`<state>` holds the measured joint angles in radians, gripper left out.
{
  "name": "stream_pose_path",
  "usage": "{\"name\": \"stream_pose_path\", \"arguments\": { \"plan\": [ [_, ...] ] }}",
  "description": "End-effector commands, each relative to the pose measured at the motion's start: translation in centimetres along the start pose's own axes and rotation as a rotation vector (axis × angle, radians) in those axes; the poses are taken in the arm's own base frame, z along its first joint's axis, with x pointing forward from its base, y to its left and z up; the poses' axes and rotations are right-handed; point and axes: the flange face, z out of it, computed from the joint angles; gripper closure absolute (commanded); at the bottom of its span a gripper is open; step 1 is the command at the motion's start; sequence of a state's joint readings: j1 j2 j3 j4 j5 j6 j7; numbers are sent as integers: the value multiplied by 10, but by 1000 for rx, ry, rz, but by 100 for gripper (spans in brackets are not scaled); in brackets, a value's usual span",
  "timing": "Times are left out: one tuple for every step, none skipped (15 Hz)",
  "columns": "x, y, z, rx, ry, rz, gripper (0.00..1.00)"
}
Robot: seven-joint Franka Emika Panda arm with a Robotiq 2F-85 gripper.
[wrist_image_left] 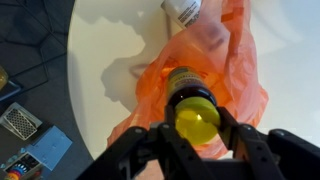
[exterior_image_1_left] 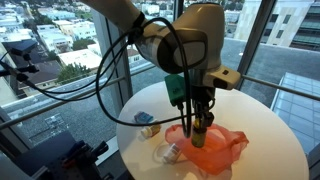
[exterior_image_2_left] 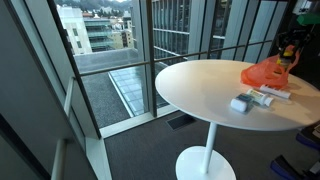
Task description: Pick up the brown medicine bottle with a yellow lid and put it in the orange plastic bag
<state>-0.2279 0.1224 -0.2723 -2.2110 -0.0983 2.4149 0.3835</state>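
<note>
The brown medicine bottle [wrist_image_left: 185, 84] with its yellow lid [wrist_image_left: 197, 118] is held upright in the end effector [wrist_image_left: 198, 123]. The two fingers [wrist_image_left: 236, 134] are closed against opposite sides of the lid. In the wrist view the bottle is seen from above, with its lower end set against the crumpled orange plastic bag [wrist_image_left: 236, 72]. Whether the base touches the bag cannot be told. In an exterior view the bottle [exterior_image_1_left: 197, 128] is seen hanging over the middle of the bag [exterior_image_1_left: 216, 150], which lies on the round white tabletop [exterior_image_1_left: 275, 140]. A white labelled bottle [wrist_image_left: 183, 10] is shown lying on its side at the bag's edge. A small box and a small bottle are seen near each other on the tabletop, apart from the bag. In an exterior view the bag [exterior_image_2_left: 262, 73] is shown towards the far side of the tabletop [exterior_image_2_left: 195, 85], with a pale box [exterior_image_2_left: 242, 102] near the rim. City buildings [exterior_image_1_left: 60, 40] are framed by tall windows behind the arm.
</note>
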Motion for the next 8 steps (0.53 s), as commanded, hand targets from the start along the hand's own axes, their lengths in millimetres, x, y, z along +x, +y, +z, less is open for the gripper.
{"name": "stream_pose_path", "arguments": {
  "plan": [
    [25, -9, 2, -10, 14, -22, 80],
    [28, -10, 5, -10, 17, -22, 80],
    [32, -10, 9, -11, 18, -22, 80],
    [35, -10, 13, -6, 19, -22, 80],
    [37, -10, 17, -1, 18, -20, 80],
    [38, -9, 21, 6, 18, -19, 80],
    [39, -8, 27, 17, 18, -18, 80],
    [39, -7, 31, 29, 17, -18, 80]
  ]
}}
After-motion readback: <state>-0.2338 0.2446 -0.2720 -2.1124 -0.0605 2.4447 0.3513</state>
